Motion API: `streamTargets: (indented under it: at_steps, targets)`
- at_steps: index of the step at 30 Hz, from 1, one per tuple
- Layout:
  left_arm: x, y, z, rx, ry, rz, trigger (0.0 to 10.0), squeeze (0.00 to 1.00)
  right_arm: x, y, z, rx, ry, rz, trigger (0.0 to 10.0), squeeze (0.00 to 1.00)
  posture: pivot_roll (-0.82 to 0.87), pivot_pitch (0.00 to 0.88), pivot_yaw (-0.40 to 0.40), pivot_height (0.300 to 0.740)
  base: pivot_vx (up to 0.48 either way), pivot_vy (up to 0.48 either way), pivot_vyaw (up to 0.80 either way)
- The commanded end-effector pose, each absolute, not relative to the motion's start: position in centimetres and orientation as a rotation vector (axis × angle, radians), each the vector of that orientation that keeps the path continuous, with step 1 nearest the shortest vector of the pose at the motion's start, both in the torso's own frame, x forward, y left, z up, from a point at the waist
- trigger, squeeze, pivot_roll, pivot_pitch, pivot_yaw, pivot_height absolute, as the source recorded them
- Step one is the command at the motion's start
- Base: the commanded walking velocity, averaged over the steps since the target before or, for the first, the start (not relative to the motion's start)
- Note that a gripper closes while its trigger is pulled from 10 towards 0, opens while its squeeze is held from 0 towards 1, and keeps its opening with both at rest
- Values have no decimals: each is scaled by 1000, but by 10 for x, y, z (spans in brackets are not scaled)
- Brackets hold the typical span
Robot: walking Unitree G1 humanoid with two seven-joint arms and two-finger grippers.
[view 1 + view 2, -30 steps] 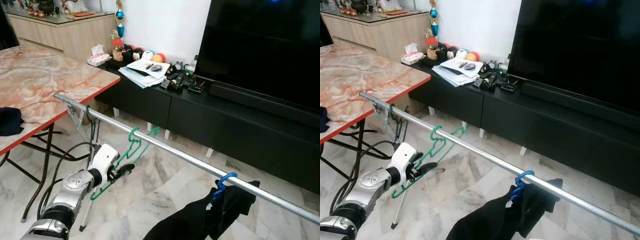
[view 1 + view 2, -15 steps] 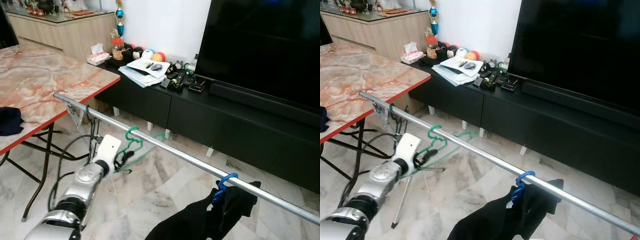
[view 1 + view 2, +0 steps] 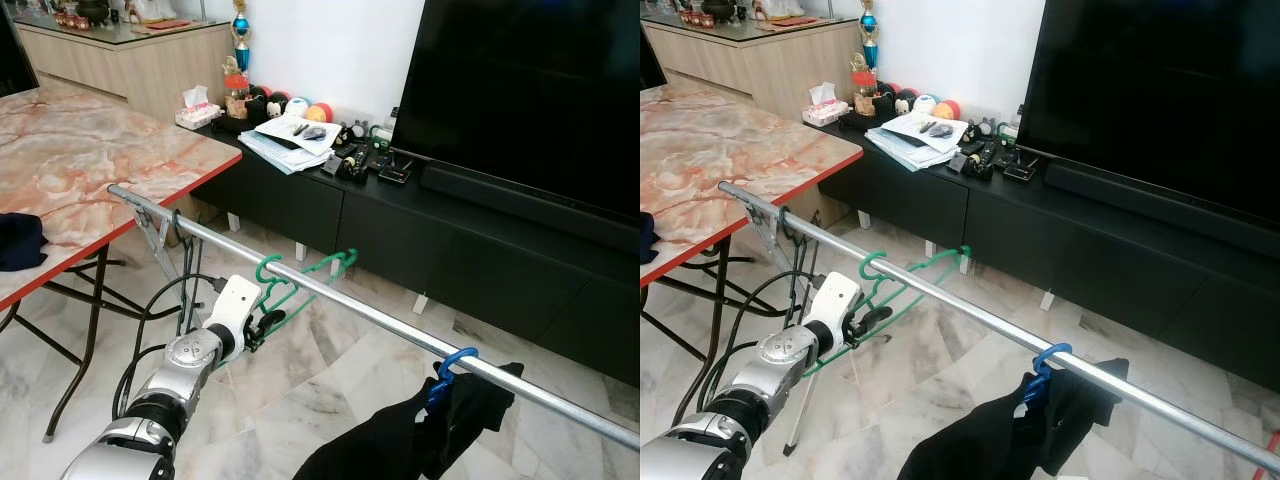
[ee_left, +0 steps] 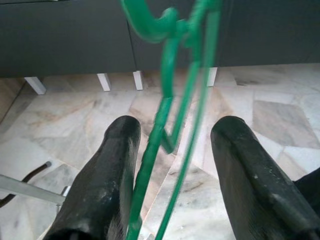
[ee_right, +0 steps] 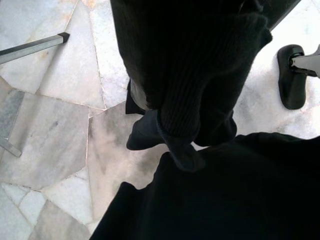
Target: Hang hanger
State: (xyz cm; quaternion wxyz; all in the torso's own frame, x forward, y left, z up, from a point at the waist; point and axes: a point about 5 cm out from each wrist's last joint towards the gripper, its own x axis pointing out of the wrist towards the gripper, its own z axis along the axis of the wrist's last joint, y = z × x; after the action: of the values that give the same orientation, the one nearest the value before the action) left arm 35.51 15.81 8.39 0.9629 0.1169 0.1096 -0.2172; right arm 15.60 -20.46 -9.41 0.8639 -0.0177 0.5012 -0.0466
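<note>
The left gripper [image 3: 262, 322] stood with fingers parted around the thin green plastic hanger [image 3: 300, 282], whose hook sat over the long silver metal rail [image 3: 360, 312]. Judged light, slightly springy; best held at its lower bar. The right gripper's fingers could not be made out.

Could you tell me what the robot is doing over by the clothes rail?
The left gripper is at the green hanger, whose hook sits over the metal rail. In the left wrist view the jaws stand apart with the hanger's wires between them. Farther along the rail, a blue hanger already carries a black garment.
</note>
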Motion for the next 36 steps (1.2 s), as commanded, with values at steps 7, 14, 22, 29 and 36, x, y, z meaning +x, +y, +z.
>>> streamTargets:
  at_steps: [7,14,22,29,36]
  targets:
    - [360,156,90,260,216,-439,10000,0,158,-205,-93,-47,1048,-90,10000,0,136,0,-60,740,0,0,0]
    - [359,163,83,292,259,-355,0,0,158,-205,-93,-47,1047,-92,10000,0,133,0,-60,740,0,0,0]
    - [362,166,87,292,252,-321,0,0,158,-205,-93,-47,1046,-92,10000,0,138,0,-61,740,0,0,0]
    - [362,166,86,307,260,-306,0,0,158,-205,-93,-45,1047,-90,10000,0,138,0,-60,740,0,0,0]
    - [362,166,87,308,247,-318,0,0,158,-204,-93,-46,1048,-87,10000,0,141,0,-60,740,0,0,0]
